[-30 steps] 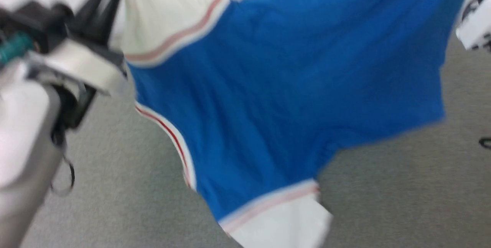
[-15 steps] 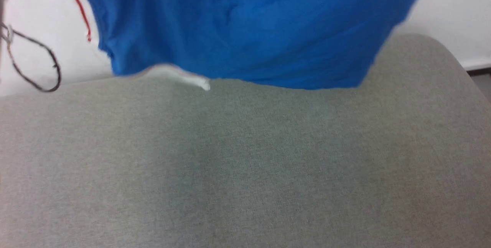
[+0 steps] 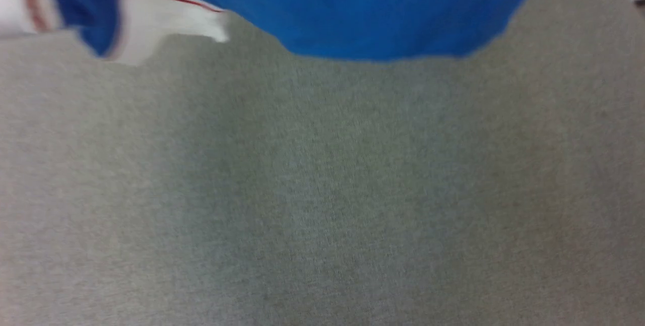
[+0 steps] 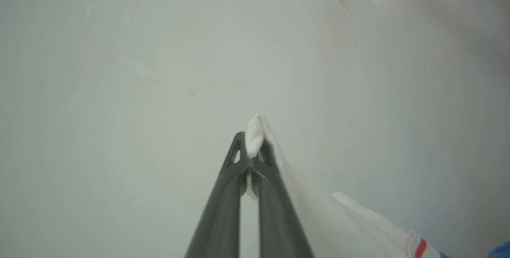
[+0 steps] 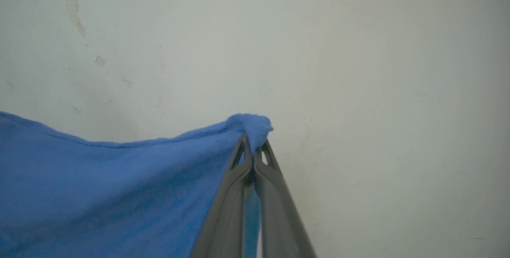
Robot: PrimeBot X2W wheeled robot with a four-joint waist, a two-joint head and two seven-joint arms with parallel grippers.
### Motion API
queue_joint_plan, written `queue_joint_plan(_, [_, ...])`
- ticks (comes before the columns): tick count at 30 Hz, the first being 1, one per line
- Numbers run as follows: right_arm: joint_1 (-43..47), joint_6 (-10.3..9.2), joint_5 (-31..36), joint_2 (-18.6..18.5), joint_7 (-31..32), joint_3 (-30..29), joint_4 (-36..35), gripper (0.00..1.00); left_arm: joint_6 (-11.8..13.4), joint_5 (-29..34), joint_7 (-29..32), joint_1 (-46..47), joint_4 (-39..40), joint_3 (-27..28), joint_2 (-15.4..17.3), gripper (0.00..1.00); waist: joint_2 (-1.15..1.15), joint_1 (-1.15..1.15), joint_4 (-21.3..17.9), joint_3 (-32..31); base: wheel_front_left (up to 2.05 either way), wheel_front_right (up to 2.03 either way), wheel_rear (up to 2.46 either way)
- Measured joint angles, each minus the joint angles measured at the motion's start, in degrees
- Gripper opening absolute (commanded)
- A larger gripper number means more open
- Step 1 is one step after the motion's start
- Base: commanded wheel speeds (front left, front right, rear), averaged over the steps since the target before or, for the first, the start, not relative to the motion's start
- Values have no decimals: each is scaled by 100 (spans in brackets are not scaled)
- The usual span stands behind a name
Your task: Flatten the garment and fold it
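Garment (image 3: 352, 8): we see its blue body and a white sleeve hanging along the far edge of the grey worktop (image 3: 322, 190); whether they touch is blurred.
Left gripper (image 4: 252, 142): we pinch a white sleeve fold.
Right gripper (image 5: 253, 146): we clamp a blue edge.
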State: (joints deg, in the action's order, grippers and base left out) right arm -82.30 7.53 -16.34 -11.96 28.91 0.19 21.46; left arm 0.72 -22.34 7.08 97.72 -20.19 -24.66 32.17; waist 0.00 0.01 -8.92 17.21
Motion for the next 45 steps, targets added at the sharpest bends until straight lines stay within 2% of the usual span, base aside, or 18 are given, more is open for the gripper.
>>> queue_joint_plan(3, [-410, 0, 282, 75, -371, -55, 265, 0, 41, 160, -446, 448, -211, 23, -74, 0, 0, 1, -36, 430, 0, 0, 0])
queue_joint_plan(6, [-816, 0, 497, 92, -768, -132, 582, 0, -25, 223, -883, 855, -495, 12, -187, 0, 0, 1, -64, 980, 0, 0, 0])
queue_joint_plan(11, [-968, 1, 594, 32, -1155, -44, 853, 0, -333, 214, -1314, 1029, -722, -43, -191, 0, 0, 1, -58, 1607, 0, 0, 0])
queue_joint_plan(16, [-899, 1, 428, -114, -1456, 307, 965, 0, -633, -35, -1671, 917, -843, -69, -74, 0, 0, 0, -24, 2130, 0, 0, 0])
queue_joint_plan(21, [-404, 1, -64, -455, -1712, 959, 635, 0, -754, -309, -1961, 217, -597, -235, 107, 0, 0, 1, 88, 2426, 0, 0, 0])
queue_joint_plan(24, [226, 1, -550, -783, -1741, 1304, 100, 0, -775, -402, -2031, -530, -101, -428, 334, 0, 0, 0, 183, 2430, 0, 0, 0])
queue_joint_plan(27, [1066, 1, -1025, -1162, -1700, 1394, -569, 0, -757, -672, -2015, -1582, 567, -491, 594, 0, 0, -1, 247, 2310, 0, 0, 0])
queue_joint_plan(29, [1694, 1, -1252, -1397, -1652, 1335, -1017, 0, -591, -898, -1916, -2402, 1167, -480, 792, 0, 0, -1, 288, 2182, 0, 0, 0])
queue_joint_plan(33, [3077, 1, -1578, -1641, -1530, 894, -1775, 0, 120, -1271, -1833, -4135, 2591, -328, 1183, 0, 0, -3, 378, 1851, 0, 0, 0])
queue_joint_plan(37, [4431, 1, -1718, -1635, -1379, 312, -2315, 0, 850, -1670, -1826, -5700, 3846, -153, 1380, 0, 0, -4, 459, 1526, 0, 0, 0])
queue_joint_plan(41, [5660, 0, -1820, -1428, -1233, -168, -2732, 0, 1261, -1842, -1696, -7078, 4369, -281, 1744, 0, 0, -4, 536, 1220, 0, 0, 0])
queue_joint_plan(45, [6702, 1, -1790, -1303, -1150, -336, -2936, 0, 1350, -1940, -1417, -8175, 4297, -779, 2008, 0, 0, -4, 598, 942, 0, 0, 0])
